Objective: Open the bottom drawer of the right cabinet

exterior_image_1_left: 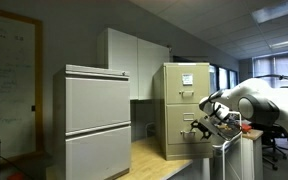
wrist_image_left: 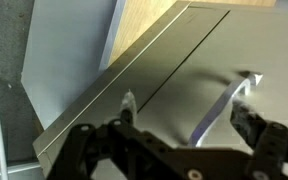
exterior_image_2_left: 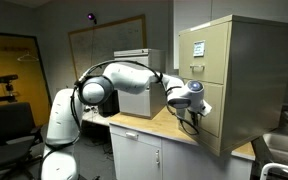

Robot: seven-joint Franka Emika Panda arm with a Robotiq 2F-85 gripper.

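The right cabinet [exterior_image_1_left: 187,105], tall, narrow and tan, stands on the wooden worktop [exterior_image_1_left: 144,152] with its front close to the worktop's edge. A white paper sheet [exterior_image_2_left: 197,47] is stuck on its top drawer. A wider pale grey cabinet [exterior_image_1_left: 96,120] with 2 drawers stands well apart from it along the same worktop. The bottom drawer [exterior_image_1_left: 180,143] sits lowest in the tan stack, just above the worktop, and in an exterior view its front looks flush with the drawer above. The arm [exterior_image_2_left: 134,78] reaches across to the lower part of the cabinet front, and the gripper [exterior_image_1_left: 196,126] hangs just in front of it. In the wrist view the gripper [wrist_image_left: 189,125] has its 2 fingers [wrist_image_left: 125,106] spread wide and holds nothing. The drawer's small silver handle [wrist_image_left: 229,100] shows between them, nearer 1 finger; whether it is touched cannot be told.
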